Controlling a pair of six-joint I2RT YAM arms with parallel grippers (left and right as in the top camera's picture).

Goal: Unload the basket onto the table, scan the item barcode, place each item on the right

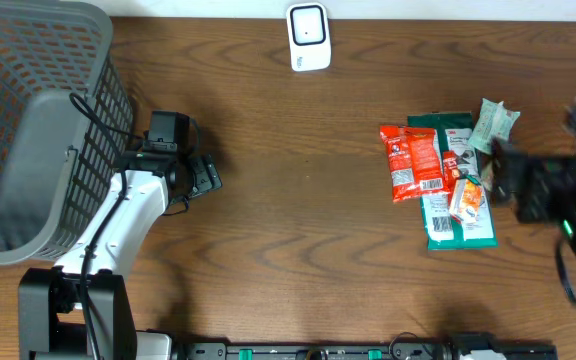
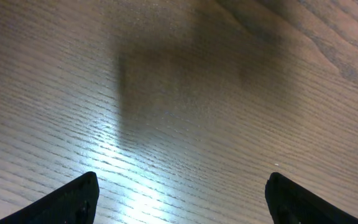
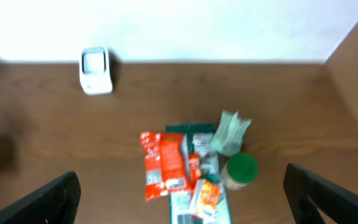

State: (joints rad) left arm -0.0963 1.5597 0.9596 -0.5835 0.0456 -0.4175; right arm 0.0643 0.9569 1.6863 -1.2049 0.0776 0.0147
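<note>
Nothing is being scanned yet. The snacks lie in a small pile on the right side of the bench, and no gripper holds one. A red pack lies on the left of the pile, touching a flat green pack. A jar with a green lid stands at the pile's right edge. The right gripper hangs by the pile's right side with its fingers wide apart, likely so it can come down around one snack. It looks blurry from above, so it may be moving. The white scanner stands at the far edge of the bench, well apart from the pile. So a snack must be carried over with its barcode facing the scanner. The left gripper is also spread apart and holds nothing. It hangs over bare wood next to the basket, out of the way.
</note>
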